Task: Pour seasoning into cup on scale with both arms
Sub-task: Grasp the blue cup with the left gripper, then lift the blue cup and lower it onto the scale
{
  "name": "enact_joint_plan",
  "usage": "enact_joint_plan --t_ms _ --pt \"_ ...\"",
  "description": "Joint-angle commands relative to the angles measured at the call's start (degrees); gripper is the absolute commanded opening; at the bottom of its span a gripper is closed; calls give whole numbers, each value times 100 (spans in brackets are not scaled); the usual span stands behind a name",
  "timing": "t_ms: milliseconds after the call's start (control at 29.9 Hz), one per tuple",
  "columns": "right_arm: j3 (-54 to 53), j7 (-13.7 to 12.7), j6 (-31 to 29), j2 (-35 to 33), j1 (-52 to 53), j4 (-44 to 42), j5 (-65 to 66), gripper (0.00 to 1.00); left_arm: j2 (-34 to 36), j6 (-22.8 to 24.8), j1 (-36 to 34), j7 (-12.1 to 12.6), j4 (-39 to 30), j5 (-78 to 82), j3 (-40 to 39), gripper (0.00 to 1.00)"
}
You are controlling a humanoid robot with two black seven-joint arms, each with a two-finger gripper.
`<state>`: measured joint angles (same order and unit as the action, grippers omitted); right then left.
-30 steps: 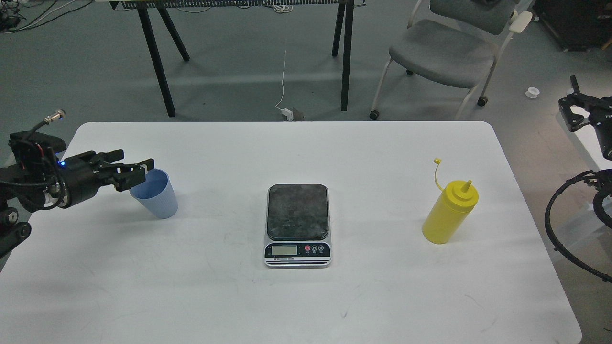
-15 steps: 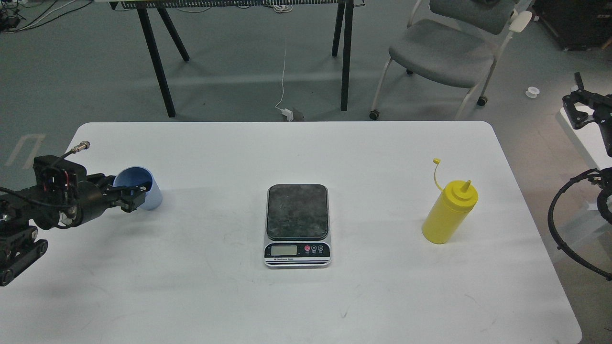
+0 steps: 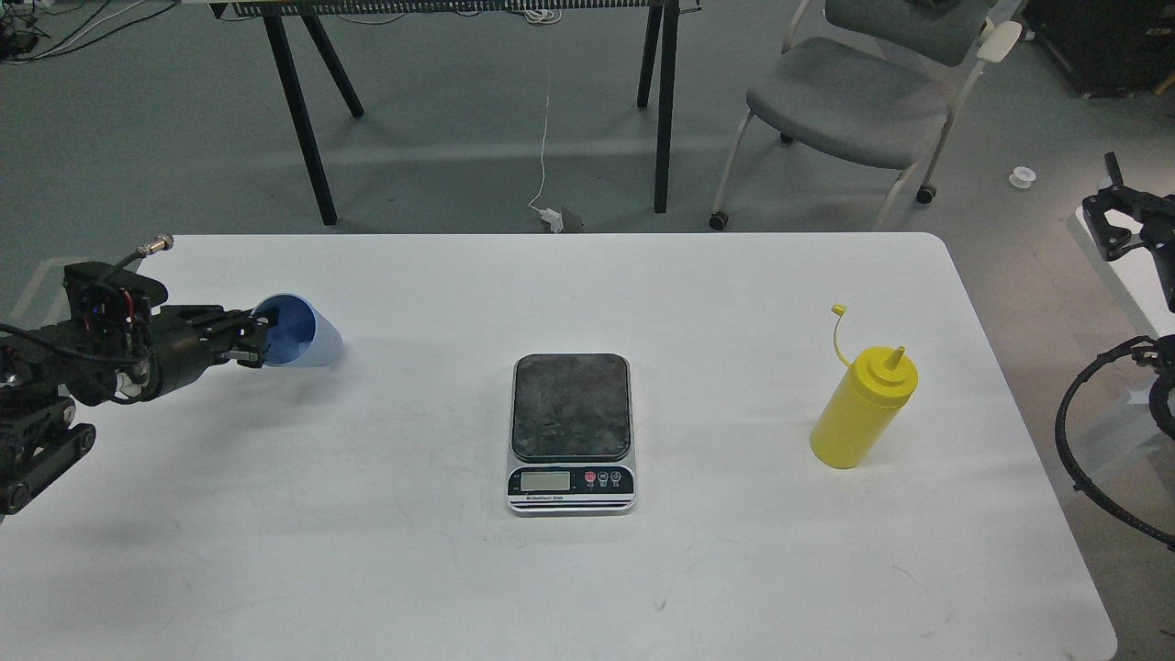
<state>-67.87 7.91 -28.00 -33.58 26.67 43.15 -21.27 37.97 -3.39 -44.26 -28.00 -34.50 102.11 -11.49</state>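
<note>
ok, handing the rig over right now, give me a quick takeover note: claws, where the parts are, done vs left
Left claw: at the rim of the light blue cup, which is tipped over with its mouth toward the arm; a firm grip cannot be confirmed.
Right claw: off the table's right edge, holding nothing; open or shut unclear.
Kitchen scale: centre of the white table, platform bare.
Yellow squeeze bottle: upright on the right, untouched, cap off its nozzle.
Done: nothing placed yet.
Left: right the cup, set it on the scale, fetch the bottle, pour.
</note>
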Motion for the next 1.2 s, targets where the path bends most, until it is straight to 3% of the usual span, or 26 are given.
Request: enact_joint_plan --t_ms 0,301,468,702,1169 --pt "-60 0 0 -9 -47 0 0 99 26 417 -258 0 -275 2 -11 3" --pt "-236 0 0 -254 -74 35 -9 99 203 2139 -1470 0 -2339 72 -11 3" --pt "-262 0 0 -404 -135 35 -9 99 -517 2835 -2034 0 -2860 116 -2 3" --pt "-332 0 0 -448 -179 27 -9 99 -1572 2941 -2096 0 -2623 836 498 3" --pt "-367 -9 0 -518 -241 35 -9 99 -1854 2915 -2052 0 -1955 819 762 5"
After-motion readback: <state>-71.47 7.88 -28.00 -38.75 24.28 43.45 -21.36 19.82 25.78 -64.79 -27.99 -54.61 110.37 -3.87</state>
